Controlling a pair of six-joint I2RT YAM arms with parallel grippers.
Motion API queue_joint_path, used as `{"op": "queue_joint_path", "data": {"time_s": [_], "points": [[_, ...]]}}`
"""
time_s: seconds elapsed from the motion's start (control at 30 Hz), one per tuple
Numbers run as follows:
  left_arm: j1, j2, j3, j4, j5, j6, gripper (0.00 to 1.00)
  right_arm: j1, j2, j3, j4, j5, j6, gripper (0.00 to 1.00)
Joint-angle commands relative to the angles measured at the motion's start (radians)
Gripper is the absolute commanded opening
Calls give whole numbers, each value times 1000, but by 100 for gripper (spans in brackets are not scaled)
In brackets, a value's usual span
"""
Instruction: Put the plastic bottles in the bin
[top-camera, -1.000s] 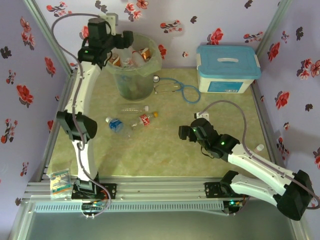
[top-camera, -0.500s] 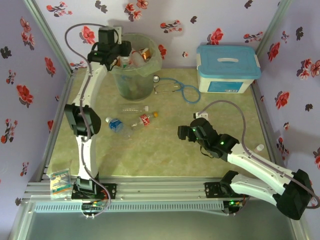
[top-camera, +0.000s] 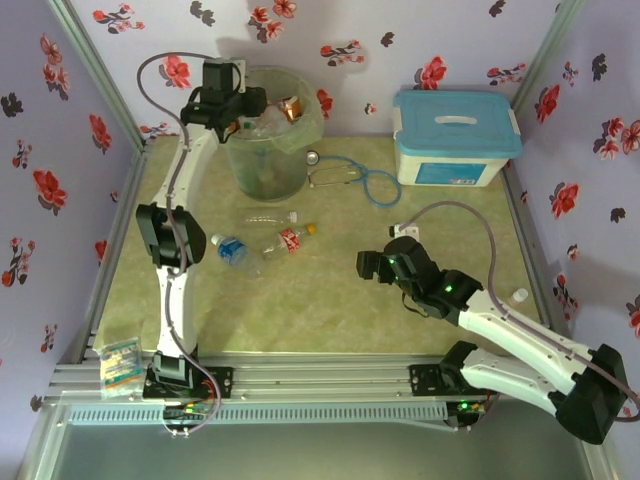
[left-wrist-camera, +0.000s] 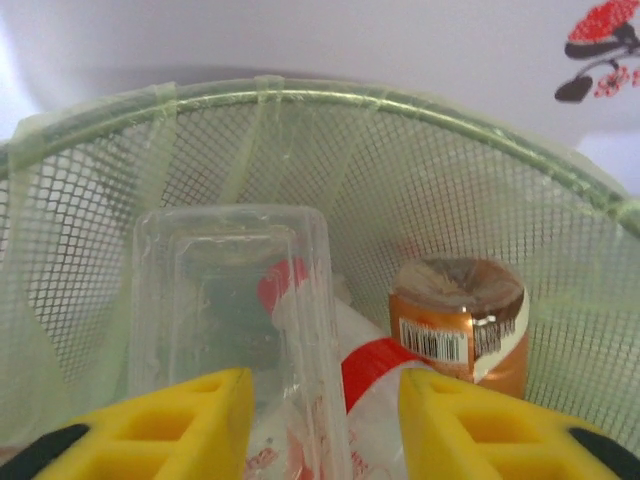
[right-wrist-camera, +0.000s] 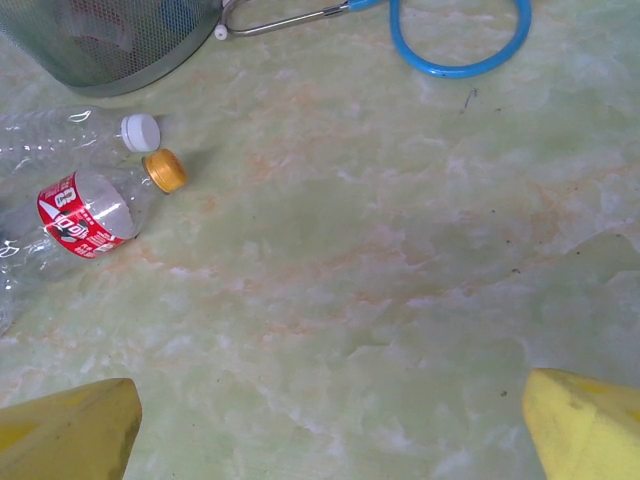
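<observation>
The bin (top-camera: 268, 150) stands at the back left with several plastic bottles inside. My left gripper (top-camera: 246, 100) hangs over its rim, jaws a little apart and gripping nothing. In the left wrist view my left gripper (left-wrist-camera: 325, 385) looks down on a clear bottle (left-wrist-camera: 230, 300), a red-labelled bottle (left-wrist-camera: 385, 365) and an amber can (left-wrist-camera: 455, 330) lying against the mesh wall (left-wrist-camera: 400, 180). On the table lie a clear white-capped bottle (top-camera: 268, 215), a blue-labelled bottle (top-camera: 230, 250) and a red-labelled bottle (top-camera: 288, 240). My right gripper (top-camera: 368, 265) hovers open to the right of them, over bare table (right-wrist-camera: 330, 385).
A stethoscope (top-camera: 352, 175) with blue tubing lies right of the bin. A white box with a light-blue lid (top-camera: 455, 135) stands at the back right. A small packet (top-camera: 120, 360) sits on the near left rail. Patterned walls close in three sides.
My left gripper has dropped lower and closer over the bin's rim, and its jaws have narrowed. The right arm has barely shifted.
</observation>
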Motion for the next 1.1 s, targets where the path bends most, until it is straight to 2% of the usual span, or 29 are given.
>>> {"op": "queue_joint_path", "data": {"time_s": [0.0, 0.17, 0.3, 0.37, 0.6, 0.67, 0.8, 0.9, 0.97, 1.07], "points": [[2, -131, -25, -9, 9, 3, 54, -2, 0, -5, 19, 1, 0, 98], [0, -260, -76, -19, 8, 5, 65, -2, 43, 27, 32, -20, -36, 98], [1, -400, -182, -52, -14, -8, 73, -2, 73, 70, 26, -26, -93, 99], [0, -496, -288, -60, -45, -16, 76, -2, 90, 98, 13, -16, -127, 99], [2, -955, -830, -10, -147, -126, 88, -25, 164, 158, 28, -16, -195, 99], [2, -1056, -959, -43, -143, -188, 90, -40, 183, 158, 49, -46, -198, 99], [3, -1227, -1236, -47, -56, -359, 100, -75, 218, 172, 58, -80, -205, 99], [1, -1314, -1420, -8, -4, -515, 100, -101, 232, 174, 71, -100, -212, 99], [2, -1359, -1551, 73, 33, -636, 100, -119, 243, 172, 81, -118, -212, 99], [2, -1379, -1757, 284, 80, -840, 100, -132, 263, 177, 89, -137, -209, 99]]}}
